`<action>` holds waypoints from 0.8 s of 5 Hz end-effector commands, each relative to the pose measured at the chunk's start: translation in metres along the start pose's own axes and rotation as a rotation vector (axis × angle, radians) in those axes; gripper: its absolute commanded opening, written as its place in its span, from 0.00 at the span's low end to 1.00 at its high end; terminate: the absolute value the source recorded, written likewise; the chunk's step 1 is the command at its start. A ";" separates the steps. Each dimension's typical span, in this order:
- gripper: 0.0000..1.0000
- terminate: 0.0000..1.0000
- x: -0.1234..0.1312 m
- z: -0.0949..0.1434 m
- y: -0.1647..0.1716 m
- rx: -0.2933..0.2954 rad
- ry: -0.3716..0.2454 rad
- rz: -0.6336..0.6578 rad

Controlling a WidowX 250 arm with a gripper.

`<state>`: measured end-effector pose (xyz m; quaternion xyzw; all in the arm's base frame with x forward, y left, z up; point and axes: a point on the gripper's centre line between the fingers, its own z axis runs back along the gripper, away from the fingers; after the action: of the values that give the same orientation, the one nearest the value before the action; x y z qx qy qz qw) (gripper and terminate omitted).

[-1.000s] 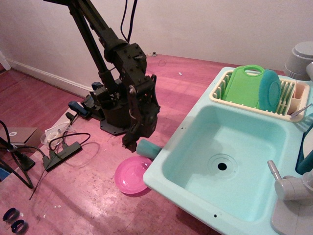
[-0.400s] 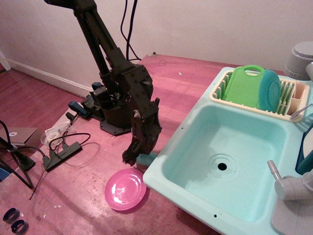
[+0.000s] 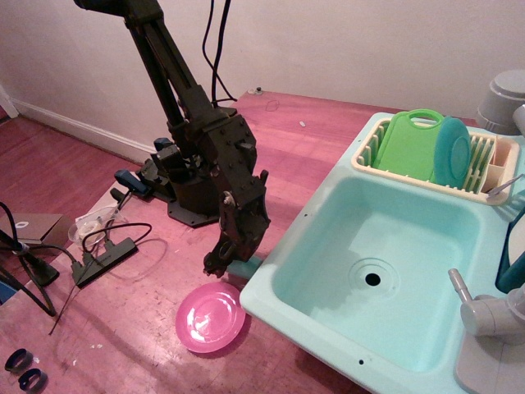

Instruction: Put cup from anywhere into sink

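The small teal cup [image 3: 246, 268] lies on the red floor against the sink's near left corner, mostly hidden behind my gripper. My gripper [image 3: 220, 264] is lowered to the floor right at the cup's left end, touching or nearly touching it. The dark fingers blend together, so I cannot tell whether they are open or closed around the cup. The light-turquoise sink [image 3: 324, 222] fills the right side, its basin bare around the dark drain hole [image 3: 372, 279].
A flat pink plate [image 3: 210, 318] lies on the floor just below my gripper. A cream dish rack [image 3: 484, 185] holds a green board [image 3: 408, 146] and a round teal plate [image 3: 452, 151]. A grey faucet [image 3: 484, 312] stands at the right. Cables and a power strip [image 3: 102, 258] lie at the left.
My gripper has come down to the floor at the cup. The cup has shifted slightly toward the front, and the pink plate has slid forward and left. Little has moved in the last half second.
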<state>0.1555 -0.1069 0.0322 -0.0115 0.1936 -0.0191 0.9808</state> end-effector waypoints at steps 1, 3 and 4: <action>0.00 0.00 0.007 0.013 -0.003 0.003 -0.016 0.010; 0.00 0.00 -0.029 0.071 0.027 0.033 0.005 -0.028; 0.00 0.00 -0.074 0.108 0.039 0.078 -0.005 0.003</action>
<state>0.1263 -0.0591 0.1742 0.0345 0.1992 -0.0304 0.9789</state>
